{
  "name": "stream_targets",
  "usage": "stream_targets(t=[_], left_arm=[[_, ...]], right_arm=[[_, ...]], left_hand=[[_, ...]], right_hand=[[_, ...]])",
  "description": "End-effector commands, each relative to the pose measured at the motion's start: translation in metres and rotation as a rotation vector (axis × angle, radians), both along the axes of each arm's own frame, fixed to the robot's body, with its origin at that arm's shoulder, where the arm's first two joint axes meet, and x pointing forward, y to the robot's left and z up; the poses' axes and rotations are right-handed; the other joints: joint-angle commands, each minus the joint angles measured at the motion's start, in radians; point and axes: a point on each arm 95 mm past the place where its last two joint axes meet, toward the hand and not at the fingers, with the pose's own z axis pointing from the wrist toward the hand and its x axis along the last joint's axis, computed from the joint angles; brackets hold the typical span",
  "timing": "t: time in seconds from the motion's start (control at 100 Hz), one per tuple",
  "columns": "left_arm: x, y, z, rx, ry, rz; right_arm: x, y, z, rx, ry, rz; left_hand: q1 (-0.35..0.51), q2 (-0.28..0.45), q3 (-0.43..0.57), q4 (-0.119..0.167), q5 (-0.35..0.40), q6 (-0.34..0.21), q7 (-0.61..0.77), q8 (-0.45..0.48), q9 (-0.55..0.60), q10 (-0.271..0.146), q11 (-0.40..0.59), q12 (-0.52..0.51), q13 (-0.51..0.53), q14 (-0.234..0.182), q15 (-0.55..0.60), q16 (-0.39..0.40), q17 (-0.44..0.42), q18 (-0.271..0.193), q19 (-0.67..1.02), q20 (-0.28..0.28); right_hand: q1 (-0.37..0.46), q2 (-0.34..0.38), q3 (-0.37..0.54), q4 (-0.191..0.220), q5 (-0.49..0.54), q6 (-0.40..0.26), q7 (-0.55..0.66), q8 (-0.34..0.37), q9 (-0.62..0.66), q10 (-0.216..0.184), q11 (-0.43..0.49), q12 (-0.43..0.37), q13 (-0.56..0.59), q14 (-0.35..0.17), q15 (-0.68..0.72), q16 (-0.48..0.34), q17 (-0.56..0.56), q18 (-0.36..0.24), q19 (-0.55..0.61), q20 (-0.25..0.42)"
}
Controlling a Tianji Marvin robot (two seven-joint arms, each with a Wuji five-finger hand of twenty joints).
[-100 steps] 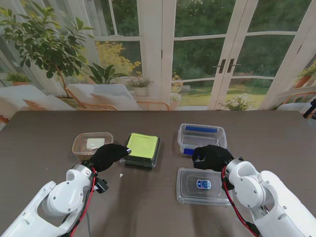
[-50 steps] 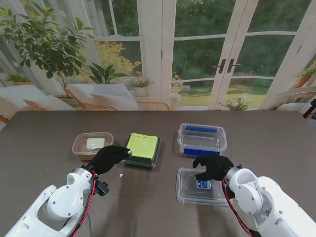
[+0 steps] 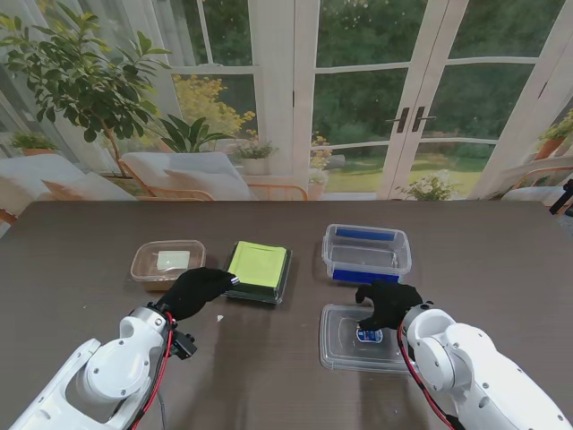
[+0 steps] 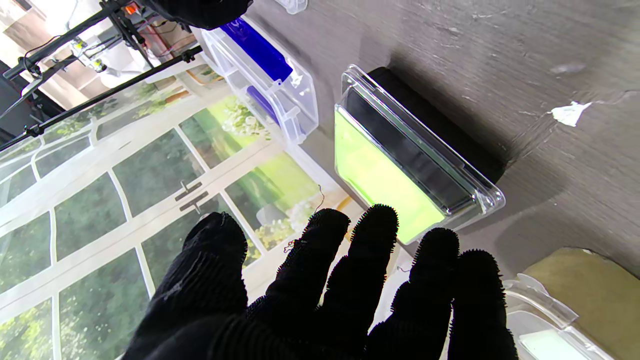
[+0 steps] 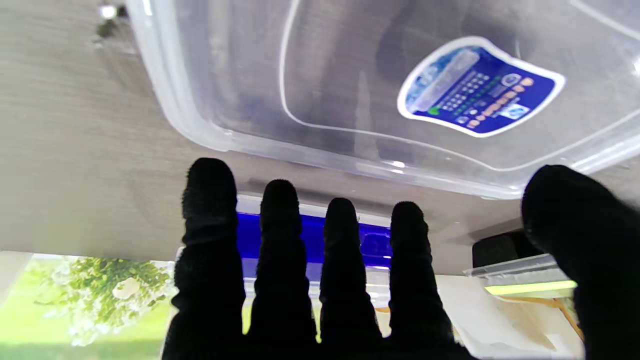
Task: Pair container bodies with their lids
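Dark table (image 3: 269, 376), right hand (image 3: 387, 303) over clear lid (image 3: 345, 345)

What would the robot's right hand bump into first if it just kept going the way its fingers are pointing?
Probably the clear box with blue clips. The right hand hovers over the flat clear lid, fingers aimed away from me toward that box. If the fingers slant downward, they could meet the lid first; depth is hard to judge.

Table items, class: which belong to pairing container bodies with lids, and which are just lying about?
Part of the job:
clear lid with blue sticker
blue-handled clear box
black container with green lid
brownish tub

Lying about:
white scrap
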Motion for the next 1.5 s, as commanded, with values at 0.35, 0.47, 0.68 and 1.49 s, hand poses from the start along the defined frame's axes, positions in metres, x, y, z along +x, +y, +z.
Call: stream_targets(t=[0.35, 0.47, 0.68, 1.49], left_arm=[[-0.003, -0.002, 0.0, 0.0, 0.021, -0.025], [-0.003, -0.001, 0.0, 0.001, 0.022, -0.024], [-0.004, 0.0, 0.0, 0.001, 0.028, -0.024], [-0.01, 0.011, 0.003, 0.001, 0.013, -0.011]], right_arm=[[0.0, 0.0, -0.015, -0.069, 0.088, -0.001], [-0.001, 0.002, -0.019, -0.081, 0.097, 0.005], [-0.003, 0.006, -0.023, -0.092, 0.108, 0.013], [-0.038, 0.034, -0.008, -0.112, 0.135, -0.024]], left_hand=[[0.035, 0.048, -0.041, 0.039, 0.004, -0.009, 0.0, 0.005, -0.002, -0.001, -0.003, -0.01, -0.01, -0.002, -0.015, -0.011, -0.025, -0.042, -0.041, 0.011], [0.037, 0.048, -0.045, 0.04, 0.003, -0.009, 0.0, 0.005, -0.002, 0.001, -0.003, -0.01, -0.011, -0.001, -0.016, -0.011, -0.026, -0.042, -0.046, 0.011], [0.039, 0.051, -0.052, 0.04, 0.002, -0.01, 0.0, 0.005, -0.003, 0.0, -0.003, -0.011, -0.011, -0.003, -0.017, -0.011, -0.027, -0.043, -0.06, 0.011], [0.047, 0.055, -0.07, 0.043, 0.001, -0.013, 0.0, 0.006, -0.005, -0.001, -0.004, -0.012, -0.012, -0.008, -0.022, -0.012, -0.028, -0.049, -0.09, 0.018]], right_hand=[[0.031, -0.118, 0.029, -0.038, -0.098, -0.036, 0.009, -0.017, -0.155, -0.024, 0.053, 0.055, -0.082, -0.04, 0.066, 0.032, -0.372, -0.049, -0.013, 0.027], [0.035, -0.145, 0.042, -0.045, -0.146, -0.043, 0.027, -0.01, -0.191, -0.027, 0.075, 0.071, -0.095, -0.046, 0.085, 0.038, -0.368, -0.059, -0.004, 0.034], [0.042, -0.165, 0.061, -0.051, -0.166, -0.054, 0.048, 0.02, -0.192, -0.034, 0.111, 0.096, -0.082, -0.048, 0.132, 0.057, -0.355, -0.065, 0.02, 0.045], [0.046, -0.143, 0.045, -0.044, -0.183, -0.051, 0.054, 0.065, -0.189, -0.03, 0.12, 0.118, -0.059, -0.037, 0.175, 0.074, -0.335, -0.062, 0.054, 0.05]])
